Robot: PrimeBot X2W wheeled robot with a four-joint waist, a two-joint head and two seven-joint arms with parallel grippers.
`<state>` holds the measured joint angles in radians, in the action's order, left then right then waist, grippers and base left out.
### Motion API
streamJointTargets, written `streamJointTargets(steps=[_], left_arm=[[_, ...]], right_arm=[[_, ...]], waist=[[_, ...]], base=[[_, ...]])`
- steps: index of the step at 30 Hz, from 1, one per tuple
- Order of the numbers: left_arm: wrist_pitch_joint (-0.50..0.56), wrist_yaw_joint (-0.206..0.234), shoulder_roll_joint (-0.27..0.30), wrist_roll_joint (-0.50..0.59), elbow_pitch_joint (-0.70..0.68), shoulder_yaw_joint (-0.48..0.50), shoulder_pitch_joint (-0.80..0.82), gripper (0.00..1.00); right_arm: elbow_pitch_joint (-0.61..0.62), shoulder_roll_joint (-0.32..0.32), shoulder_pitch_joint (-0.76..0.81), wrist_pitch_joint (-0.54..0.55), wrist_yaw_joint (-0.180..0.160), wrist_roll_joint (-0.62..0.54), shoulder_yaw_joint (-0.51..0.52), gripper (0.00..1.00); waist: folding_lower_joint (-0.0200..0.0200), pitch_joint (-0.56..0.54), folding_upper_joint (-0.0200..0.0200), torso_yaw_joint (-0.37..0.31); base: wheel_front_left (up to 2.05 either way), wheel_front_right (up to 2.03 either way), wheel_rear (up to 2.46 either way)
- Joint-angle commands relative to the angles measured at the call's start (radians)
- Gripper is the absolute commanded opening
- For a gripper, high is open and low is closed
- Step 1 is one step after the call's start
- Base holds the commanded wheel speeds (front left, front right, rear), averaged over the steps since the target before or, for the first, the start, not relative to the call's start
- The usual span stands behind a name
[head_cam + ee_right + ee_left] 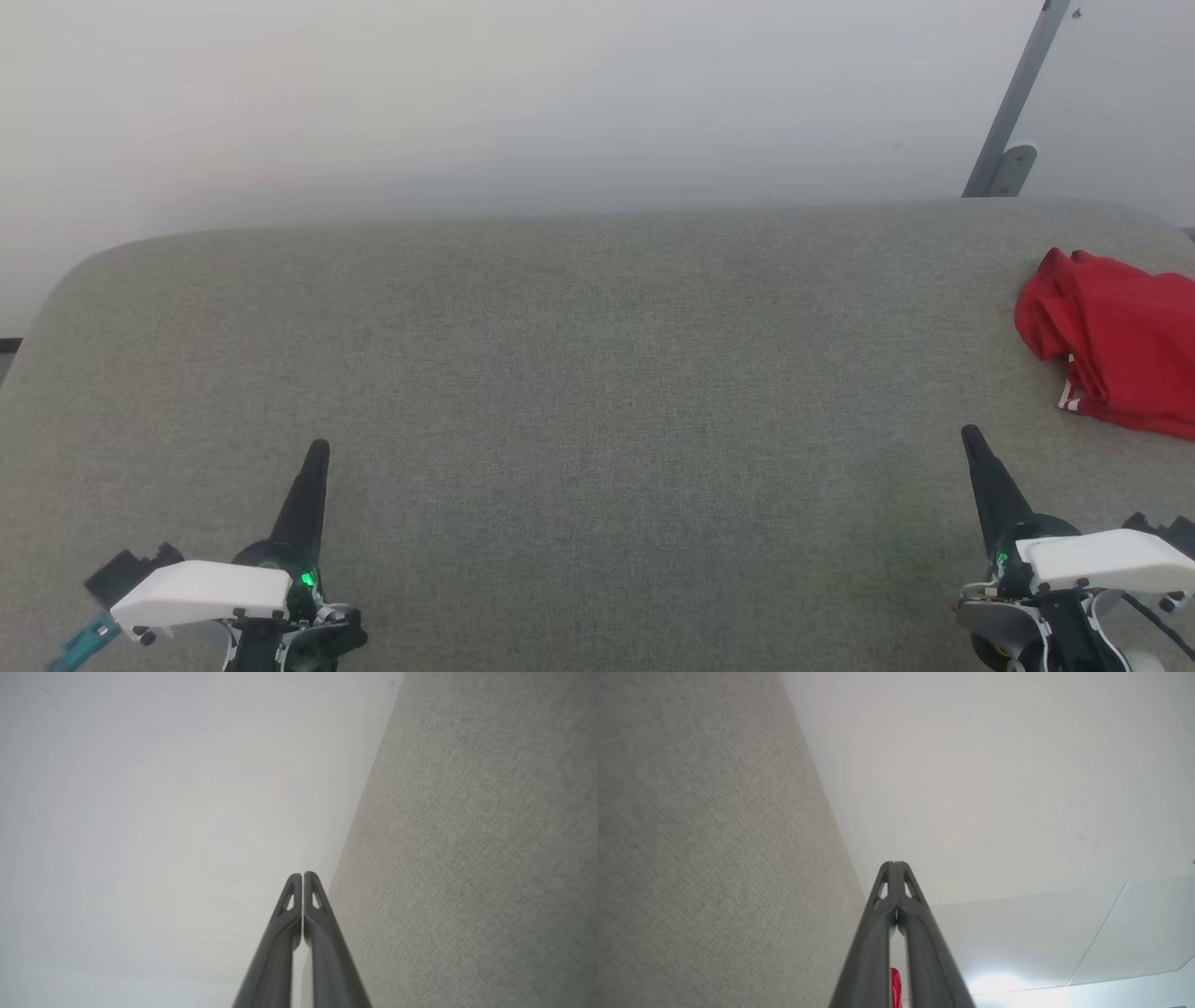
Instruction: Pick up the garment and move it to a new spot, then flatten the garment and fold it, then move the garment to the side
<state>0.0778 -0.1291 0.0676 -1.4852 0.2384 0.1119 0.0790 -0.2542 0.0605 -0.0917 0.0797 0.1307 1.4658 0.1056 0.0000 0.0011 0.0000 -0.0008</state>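
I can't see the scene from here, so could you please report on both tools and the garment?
Left tool shut, empty, lower left. Right tool shut, empty, lower right. Garment crumpled at grey surface's right end, untouched. Nothing in the way.

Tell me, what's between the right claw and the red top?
Nothing. In the head view, just bare grey surface lies between the right claw and the top, which sits farther away, to the claw's right.
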Motion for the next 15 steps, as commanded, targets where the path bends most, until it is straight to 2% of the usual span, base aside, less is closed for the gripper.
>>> streamJointTargets(steps=[1, 15], left_arm=[[0.007, -0.002, 0.000, -0.013, -0.001, 0.003, 0.015, 0.00], [0.031, -0.003, -0.015, -0.103, 0.005, 0.004, 0.034, 0.00]], right_arm=[[0.009, -0.004, -0.015, 0.004, 0.000, 0.017, 0.003, 0.00], [0.011, -0.011, -0.020, 0.031, 0.000, 0.118, 0.009, 0.00]], waist=[[0.0000, 0.000, 0.0000, 0.000], [0.0000, 0.001, 0.0000, 0.001]], base=[[0.00, 0.00, 0.00], [0.00, 0.00, 0.00]])
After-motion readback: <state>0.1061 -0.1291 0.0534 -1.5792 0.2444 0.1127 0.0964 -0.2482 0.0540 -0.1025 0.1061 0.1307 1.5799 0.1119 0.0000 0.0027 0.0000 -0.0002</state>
